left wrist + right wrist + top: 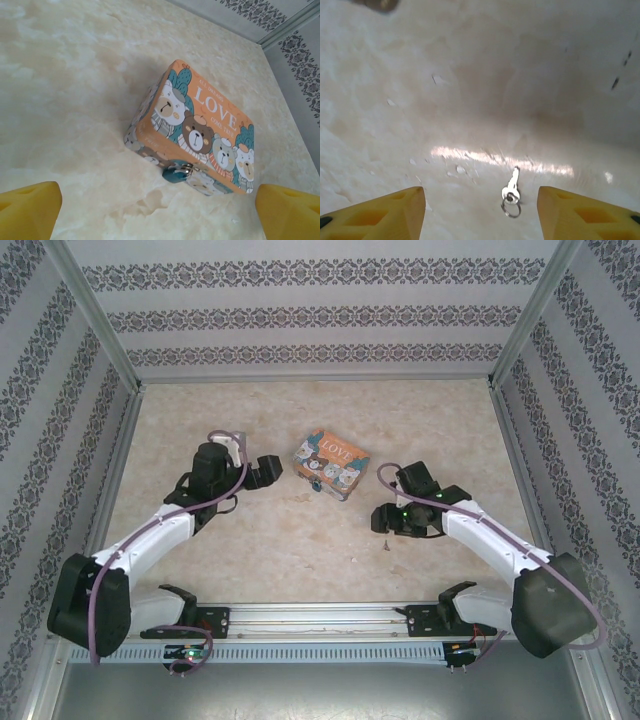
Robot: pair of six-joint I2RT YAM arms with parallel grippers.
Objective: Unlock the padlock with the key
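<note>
The 2 arms are sitting closest, with their bases at the near edge of the worktop [300, 560]. The worktop is looking pale and marbly, and patterned walls [320, 320] are standing around 3 sides of it.

The left arm [150, 535] is reaching in from the left. The right arm [490, 540] is reaching in from the right.

The left pincer [268, 469] is pointing at the orange tin [331, 463]. It is sitting just beside the tin's left end and is not touching it. Its yellow fingers [30, 210] are standing wide apart, so it is open and holding nothing.

The right pincer [385, 518] is hanging low over the worktop, to the right of the tin and nearer to the bases. Its yellow fingers [580, 215] are standing wide apart too, and they are gripping nothing.

The tin is lying flat near the middle of the worktop, turned a little crooked. Its lid is showing the word LOVE and some cartoon bears.

The padlock [176, 173] is tiny, with a teal-blue body and a thin silvery loop. It is hanging at the clasp on the tin's long side wall, the side facing the bases.

The key [511, 189] is the smallest thing. It is silvery and is wearing a little ring on one end. It is lying flat on the bare worktop a little nearer to the bases than the right pincer's 2 raised fingers. It is touching neither finger, and it is lying well apart from the padlock.
</note>
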